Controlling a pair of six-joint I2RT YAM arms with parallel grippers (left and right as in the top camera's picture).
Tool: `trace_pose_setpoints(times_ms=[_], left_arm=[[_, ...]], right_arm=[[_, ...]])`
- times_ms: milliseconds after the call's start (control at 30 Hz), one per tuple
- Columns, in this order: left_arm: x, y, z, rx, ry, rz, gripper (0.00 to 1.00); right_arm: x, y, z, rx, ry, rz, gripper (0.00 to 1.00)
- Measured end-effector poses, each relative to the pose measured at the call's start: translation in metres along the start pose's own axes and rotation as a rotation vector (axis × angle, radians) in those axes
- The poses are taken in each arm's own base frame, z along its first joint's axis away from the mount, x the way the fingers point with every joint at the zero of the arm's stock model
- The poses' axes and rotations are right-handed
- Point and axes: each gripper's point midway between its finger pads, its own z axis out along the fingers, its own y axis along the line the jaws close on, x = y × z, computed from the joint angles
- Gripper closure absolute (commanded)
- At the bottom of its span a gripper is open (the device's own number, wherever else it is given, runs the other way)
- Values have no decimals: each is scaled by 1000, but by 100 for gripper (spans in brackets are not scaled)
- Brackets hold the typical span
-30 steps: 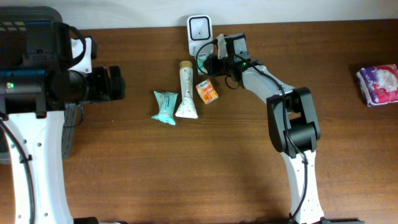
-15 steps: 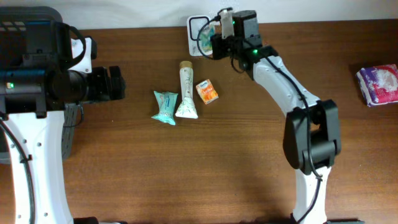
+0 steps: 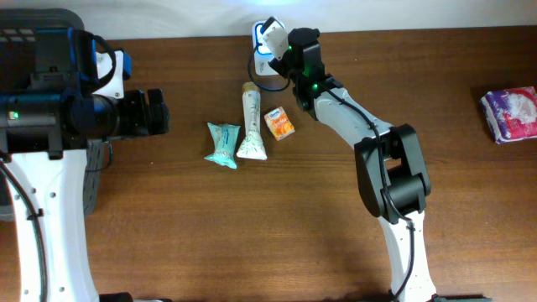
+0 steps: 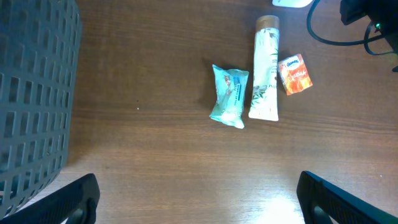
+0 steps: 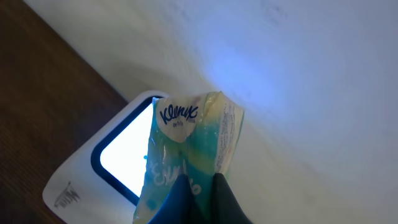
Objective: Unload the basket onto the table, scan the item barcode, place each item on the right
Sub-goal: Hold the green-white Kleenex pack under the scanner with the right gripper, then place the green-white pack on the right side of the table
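The left jaws stand wide open and empty above the bench [image 3: 252, 226]. A teal packet [image 3: 223, 144], a tube [image 3: 251, 124] and an orange packet [image 3: 279, 123] lie side by side. The right jaws are clamped on a tissue pack [image 5: 193, 134], held before the scanner [image 5: 81, 180] and its lit window.

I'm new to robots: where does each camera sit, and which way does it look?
Overhead: above the table, looking straight down; left arm and right arm show.
Left wrist: on the left arm, facing down at the tube and basket; open left tool frames the bottom.
Right wrist: on the right arm, facing the scanner; right tool pinches a Kleenex pack.
Shared: overhead and left wrist both show the tube.
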Motion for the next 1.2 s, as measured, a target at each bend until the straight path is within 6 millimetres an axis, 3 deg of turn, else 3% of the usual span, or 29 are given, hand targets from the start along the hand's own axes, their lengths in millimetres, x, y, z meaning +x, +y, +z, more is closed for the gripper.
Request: trace_pose_setpoints(times_ms=[133, 200, 267, 300, 333, 367, 400, 433, 467, 567, 633, 667, 700, 733, 833, 967, 1133, 1167, 1200], left_arm=[[0, 0, 0, 0, 0, 0, 1], [0, 0, 0, 0, 0, 0, 1], [0, 0, 0, 0, -1, 0, 1], [-1, 0, 0, 0, -3, 0, 1], [0, 0, 0, 0, -2, 0, 1], [0, 0, 0, 0, -1, 0, 1], [0, 0, 0, 0, 0, 0, 1], [0, 0, 0, 0, 0, 0, 1], [0, 0, 0, 0, 0, 0, 1], [0, 0, 0, 0, -1, 0, 1], [0, 0, 0, 0, 0, 0, 1], [0, 0, 0, 0, 0, 0, 1], [0, 0, 0, 0, 0, 0, 1], [0, 0, 0, 0, 0, 0, 1], [0, 0, 0, 0, 0, 0, 1], [0, 0, 0, 0, 0, 0, 1], [0, 0, 0, 0, 0, 0, 1], [0, 0, 0, 0, 0, 0, 1], [0, 0, 0, 0, 0, 0, 1]], right_arm=[[-6, -4, 0, 18, -22, 37, 96], [3, -33, -2, 158, 17, 175, 96], [50, -60, -11, 238, 179, 318, 96], [79, -81, -25, 262, 283, 406, 96], [107, -114, -45, 315, 362, 502, 96], [136, -161, -74, 399, 429, 607, 96], [158, -193, -100, 462, 482, 674, 96], [200, -234, -142, 552, 583, 759, 96], [238, -253, -174, 610, 677, 815, 96], [323, -261, -242, 605, 912, 940, 96], [365, -267, -285, 601, 1013, 1011, 93], [376, -269, -295, 611, 1031, 1030, 73], [387, -273, -306, 624, 1046, 1049, 61], [395, -273, -314, 630, 1056, 1064, 60], [399, -269, -314, 600, 1055, 1078, 54], [384, -257, -292, 495, 990, 1119, 50], [322, -211, -225, 233, 852, 1117, 36], [295, -190, -204, 124, 805, 1116, 36], [259, -155, -183, -39, 753, 1128, 36]])
